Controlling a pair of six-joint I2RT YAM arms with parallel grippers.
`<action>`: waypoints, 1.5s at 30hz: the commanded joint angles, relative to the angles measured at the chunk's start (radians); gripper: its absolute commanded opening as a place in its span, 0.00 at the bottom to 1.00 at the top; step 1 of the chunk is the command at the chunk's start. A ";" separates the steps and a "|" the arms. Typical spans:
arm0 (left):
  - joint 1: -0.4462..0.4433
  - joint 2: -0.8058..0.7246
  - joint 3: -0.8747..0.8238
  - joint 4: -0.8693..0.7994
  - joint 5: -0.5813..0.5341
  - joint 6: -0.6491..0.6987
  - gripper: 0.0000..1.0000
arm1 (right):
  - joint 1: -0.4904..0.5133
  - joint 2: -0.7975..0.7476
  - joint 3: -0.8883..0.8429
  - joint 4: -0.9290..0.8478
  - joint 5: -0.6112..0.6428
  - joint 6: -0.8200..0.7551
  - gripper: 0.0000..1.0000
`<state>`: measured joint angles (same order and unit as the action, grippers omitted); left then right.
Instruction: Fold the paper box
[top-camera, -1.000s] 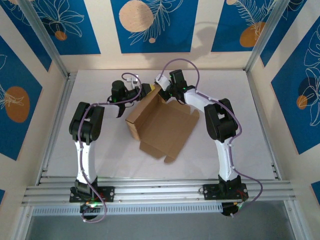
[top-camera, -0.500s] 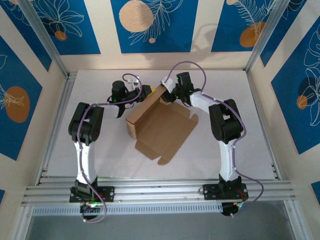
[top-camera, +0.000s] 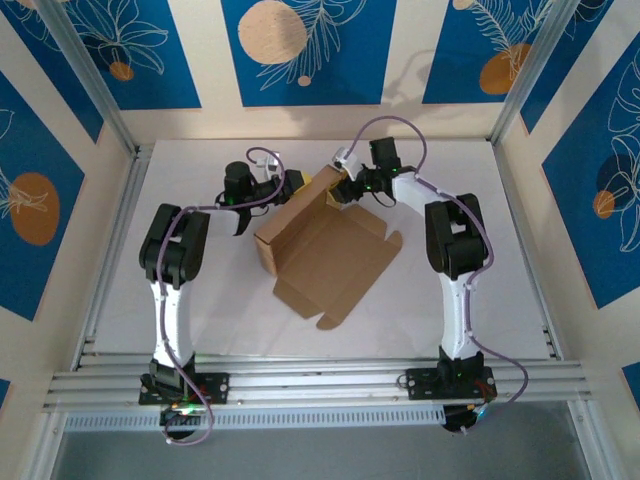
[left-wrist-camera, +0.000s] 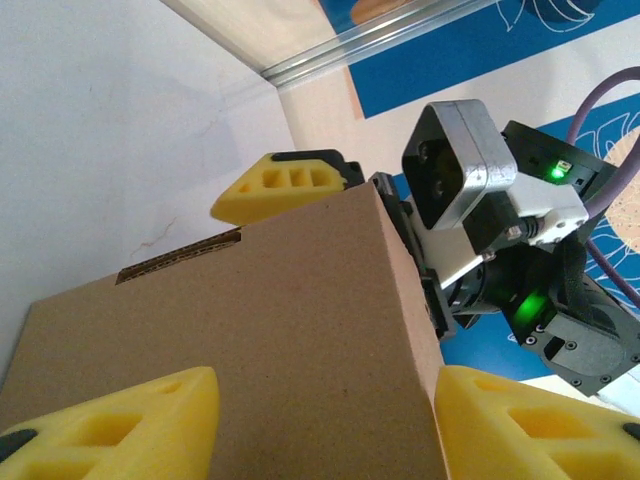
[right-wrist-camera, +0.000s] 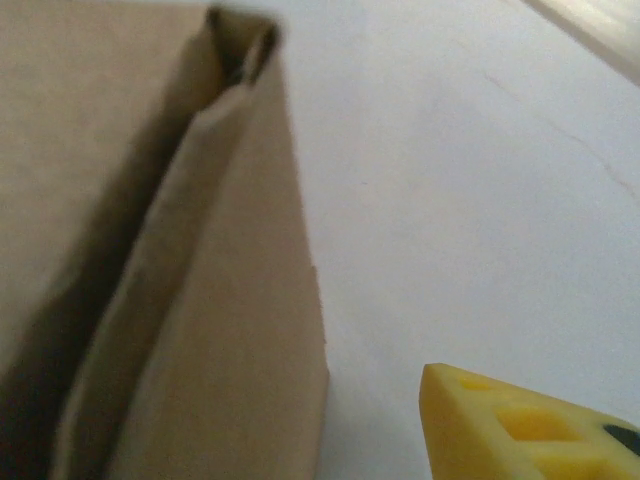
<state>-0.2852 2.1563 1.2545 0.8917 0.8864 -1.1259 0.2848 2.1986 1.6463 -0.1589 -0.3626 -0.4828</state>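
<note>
The paper box (top-camera: 322, 250) is brown cardboard, half formed, lying in the middle of the white table with its lid flap spread toward the near right. My left gripper (top-camera: 290, 186) sits at the box's far left corner. In the left wrist view its yellow fingers (left-wrist-camera: 110, 430) stand apart over a flat box panel (left-wrist-camera: 260, 340), which runs on past the left finger. My right gripper (top-camera: 337, 187) is at the far corner, open. One of its fingers (right-wrist-camera: 520, 430) hangs clear of an upright flap (right-wrist-camera: 230, 330).
The white table (top-camera: 200, 300) is fenced by metal rails (top-camera: 110, 250) and blue patterned walls. A cable (top-camera: 400, 135) loops above the right arm. The right wrist's camera housing (left-wrist-camera: 460, 170) sits just beyond the box corner.
My right gripper has opened, let go of the far flap and drawn back to the right. The box has shifted slightly. The left arm has not moved.
</note>
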 joint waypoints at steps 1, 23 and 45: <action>-0.005 0.035 0.025 0.069 0.020 -0.037 0.59 | 0.039 0.048 0.028 -0.044 0.053 -0.042 0.52; 0.076 -0.124 0.007 -0.168 -0.051 0.108 0.62 | 0.014 -0.219 -0.287 0.332 0.280 0.197 0.64; -0.251 -0.425 0.298 -1.511 -0.687 1.258 0.78 | 0.096 -0.693 -0.703 0.473 0.696 0.882 0.31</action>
<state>-0.5194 1.7267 1.5311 -0.3885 0.3855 -0.0406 0.3740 1.5166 0.9718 0.2825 0.2489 0.2504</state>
